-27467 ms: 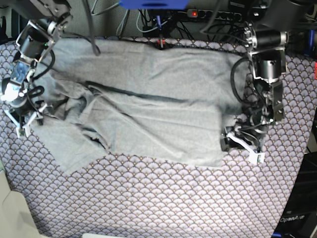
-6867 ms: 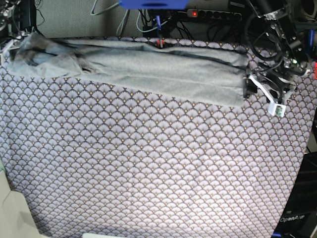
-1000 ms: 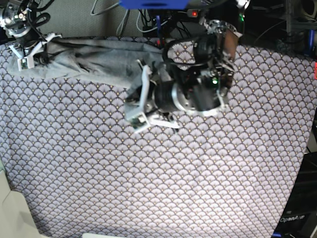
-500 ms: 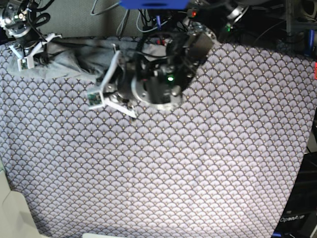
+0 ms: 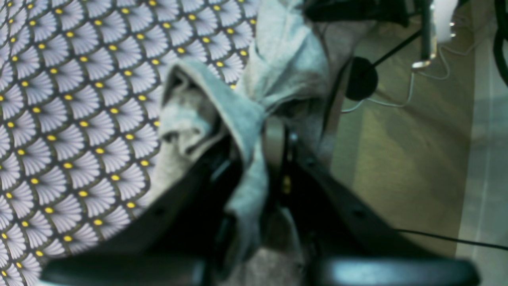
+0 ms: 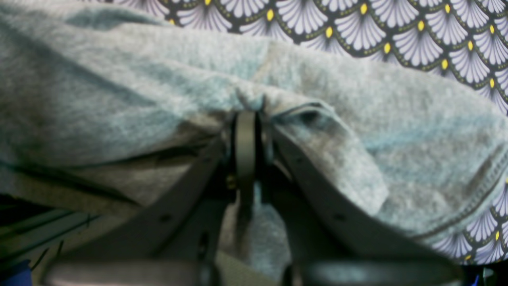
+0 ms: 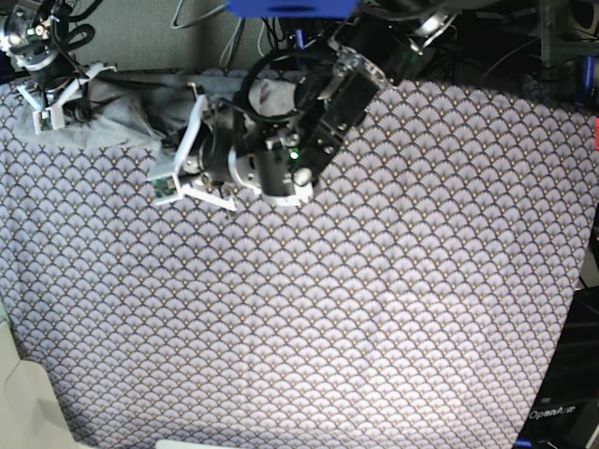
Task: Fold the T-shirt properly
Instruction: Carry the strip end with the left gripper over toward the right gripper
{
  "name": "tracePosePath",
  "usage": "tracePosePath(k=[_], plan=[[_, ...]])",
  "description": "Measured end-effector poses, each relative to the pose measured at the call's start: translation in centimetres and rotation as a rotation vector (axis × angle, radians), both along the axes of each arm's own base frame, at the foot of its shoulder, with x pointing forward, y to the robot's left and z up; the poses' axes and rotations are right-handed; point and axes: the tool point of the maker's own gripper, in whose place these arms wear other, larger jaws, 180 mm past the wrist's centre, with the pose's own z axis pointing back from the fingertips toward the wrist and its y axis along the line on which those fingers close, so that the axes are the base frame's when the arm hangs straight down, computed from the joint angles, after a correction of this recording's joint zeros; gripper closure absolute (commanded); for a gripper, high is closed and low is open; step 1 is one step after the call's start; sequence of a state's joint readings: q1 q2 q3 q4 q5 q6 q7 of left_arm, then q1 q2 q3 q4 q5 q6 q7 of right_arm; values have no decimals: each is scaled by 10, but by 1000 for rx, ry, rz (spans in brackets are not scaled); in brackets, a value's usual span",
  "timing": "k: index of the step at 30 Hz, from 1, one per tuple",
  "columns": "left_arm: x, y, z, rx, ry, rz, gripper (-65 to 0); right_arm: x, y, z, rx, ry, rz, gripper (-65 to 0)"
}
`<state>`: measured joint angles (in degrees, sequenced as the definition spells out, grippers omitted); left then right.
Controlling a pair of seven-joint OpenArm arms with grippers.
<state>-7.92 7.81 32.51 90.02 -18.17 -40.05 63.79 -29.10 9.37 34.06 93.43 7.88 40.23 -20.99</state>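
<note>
T-shirt bunched on patterned cloth, far-left corner.

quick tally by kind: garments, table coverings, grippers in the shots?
T-shirt, grey, bunched at the far edge: 1
Scallop-patterned cloth under it: 1
Grippers, both shut on the T-shirt: 2, the left gripper and the right gripper
Total: 4

- A table covered by a purple-grey scallop-patterned cloth with yellow dots.
- The grey T-shirt lies bunched along the cloth's far left edge, partly lifted off it.
</note>
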Motion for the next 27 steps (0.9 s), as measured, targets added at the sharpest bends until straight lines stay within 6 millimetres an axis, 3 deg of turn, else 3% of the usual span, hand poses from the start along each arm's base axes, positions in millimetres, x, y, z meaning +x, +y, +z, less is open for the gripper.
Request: tracePosePath(k=[2, 10, 18, 27], plan=[[-1, -1, 2, -6, 3, 7, 0, 0, 0, 0, 0, 0, 0, 0], [13, -9, 25, -48, 106, 305, 0, 2, -2, 2, -7, -3, 4, 0], [5, -14, 11, 13, 272, 562, 0, 2, -3, 2, -10, -3, 6, 0], [10, -7, -7, 64, 321, 655, 0, 2, -3, 2, -10, -3, 6, 0]])
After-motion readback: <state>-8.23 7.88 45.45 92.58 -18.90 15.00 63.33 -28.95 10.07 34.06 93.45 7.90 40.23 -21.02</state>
